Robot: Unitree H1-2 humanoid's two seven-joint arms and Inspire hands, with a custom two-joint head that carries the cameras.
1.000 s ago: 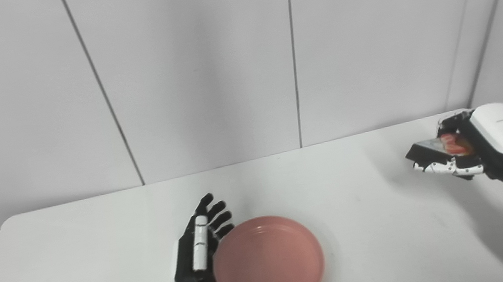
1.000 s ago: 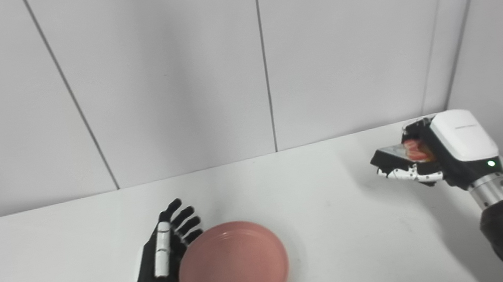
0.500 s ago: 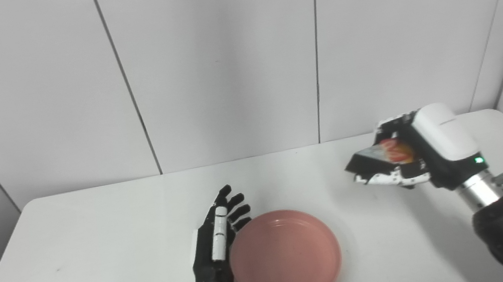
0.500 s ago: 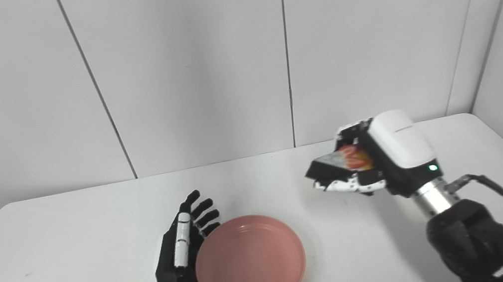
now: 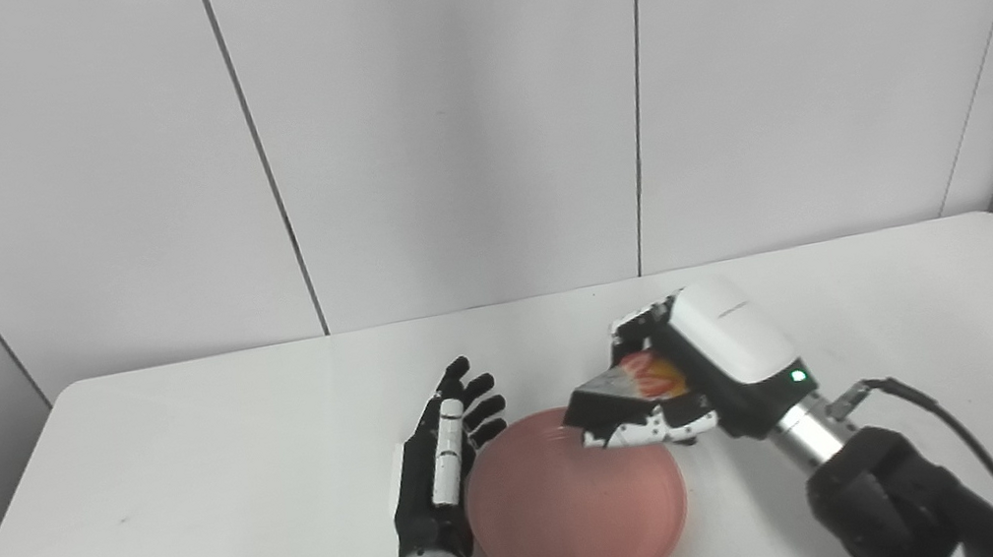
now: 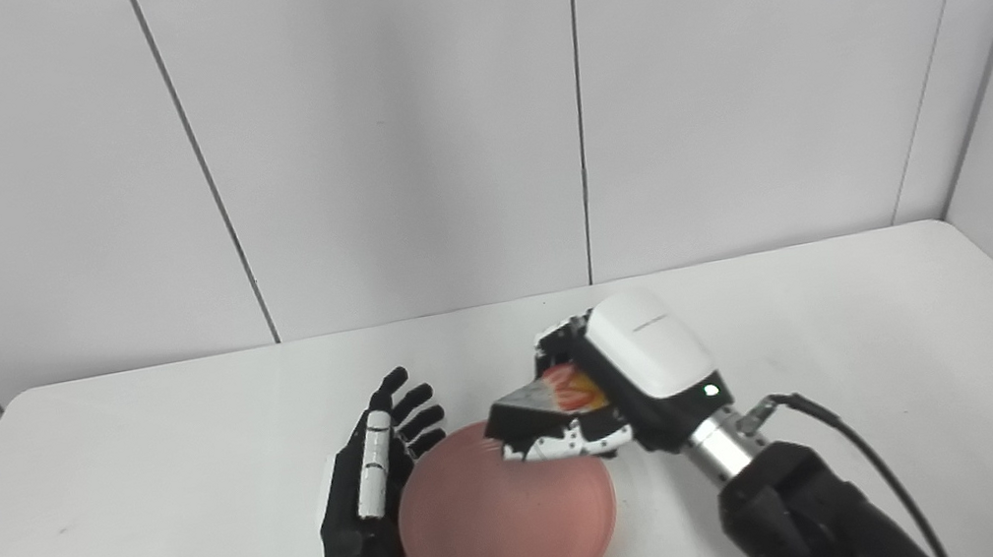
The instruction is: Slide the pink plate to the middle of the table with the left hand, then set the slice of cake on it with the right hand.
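**One plate, one slice of cake, two hands over a white table**

Left eye view: a single pink plate point(image 5: 579, 514) lies flat on the white table point(image 5: 191, 486), close to the near edge and roughly midway between the left and right edges. It holds nothing. The left hand point(image 5: 439, 467) rests just beside the plate's left rim, fingers stretched forward and spread a little apart, holding nothing; whether it touches the rim cannot be told. The right hand point(image 5: 673, 385) hangs above the plate's far right rim, its fingers wrapped around the one slice of cake point(image 5: 631, 382), a wedge with a dark side, a pale top and a red topping. The pointed end of the slice faces left, over the plate. The slice is clear of the plate's floor.

Right eye view: the same count, one plate point(image 6: 508, 528), one slice point(image 6: 543, 395), two hands. The left hand point(image 6: 370, 483) lies flat-fingered and empty against the plate's left side. The right hand point(image 6: 619, 393) grips the slice above the far right part of the plate, and a black cable point(image 6: 840, 433) trails from its wrist toward the table's near right corner.
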